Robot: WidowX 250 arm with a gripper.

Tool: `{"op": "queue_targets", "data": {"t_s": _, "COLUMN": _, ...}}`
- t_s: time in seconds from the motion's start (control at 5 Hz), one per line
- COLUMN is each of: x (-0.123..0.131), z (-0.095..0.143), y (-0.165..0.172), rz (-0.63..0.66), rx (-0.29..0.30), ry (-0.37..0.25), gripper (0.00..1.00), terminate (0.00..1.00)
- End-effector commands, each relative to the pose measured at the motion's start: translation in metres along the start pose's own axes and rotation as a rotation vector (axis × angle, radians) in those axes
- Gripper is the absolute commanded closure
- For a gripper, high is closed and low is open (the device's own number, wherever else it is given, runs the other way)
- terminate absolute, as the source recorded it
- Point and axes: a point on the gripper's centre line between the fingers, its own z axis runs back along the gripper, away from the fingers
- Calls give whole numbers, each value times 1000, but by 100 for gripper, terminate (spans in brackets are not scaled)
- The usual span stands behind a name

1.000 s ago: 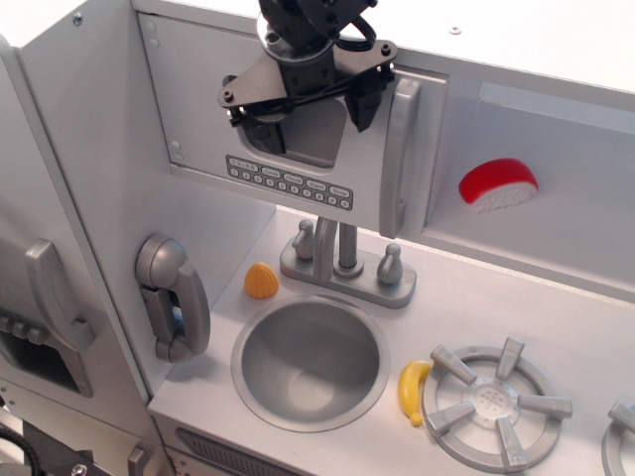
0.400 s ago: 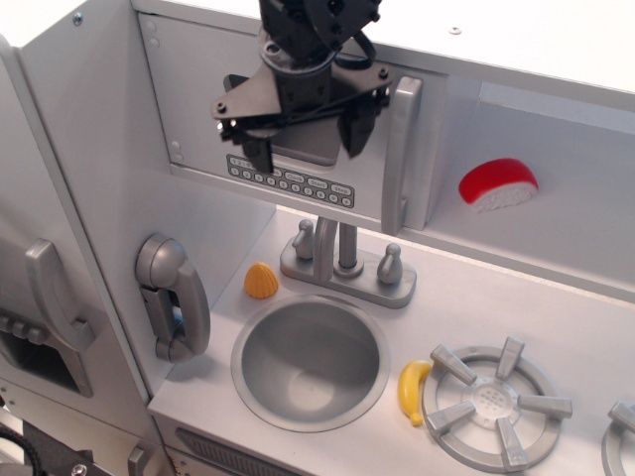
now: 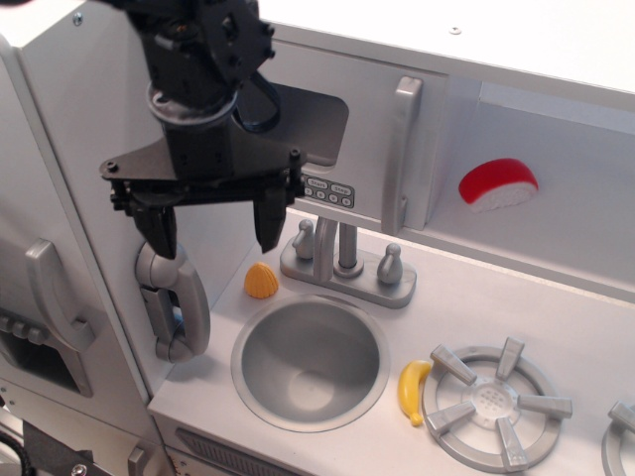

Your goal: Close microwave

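Observation:
The microwave [image 3: 372,134] is a white compartment at the top of the toy kitchen. Its white door lies flat against the front, with a dark grey window [image 3: 316,124], a grey button strip [image 3: 327,188] and a tall grey handle [image 3: 400,154]. My black gripper [image 3: 213,230] hangs in front of the door's left part, below and left of the window, hiding part of it. Its two fingers [image 3: 268,218] point down, spread wide apart with nothing between them.
A grey phone handset [image 3: 174,302] is just under the gripper on the left wall. A faucet [image 3: 342,260], an orange piece [image 3: 262,281], the round sink [image 3: 310,359], a yellow banana [image 3: 412,390], a burner [image 3: 491,402] and a red-white piece [image 3: 498,184] lie around.
The door swung from slightly ajar to flat against the front. My gripper then drew away from the window, moving down and to the left toward the handset, still spread.

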Motion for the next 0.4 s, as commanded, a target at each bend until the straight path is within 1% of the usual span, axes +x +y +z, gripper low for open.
{"op": "queue_targets", "data": {"t_s": 0.0, "x": 6, "z": 15, "y": 5, "rz": -5, "rx": -15, "ry": -23, "gripper": 0, "terminate": 0}}
{"op": "queue_targets", "data": {"t_s": 0.2, "x": 6, "z": 15, "y": 5, "rz": -5, "rx": -15, "ry": -23, "gripper": 0, "terminate": 100}}
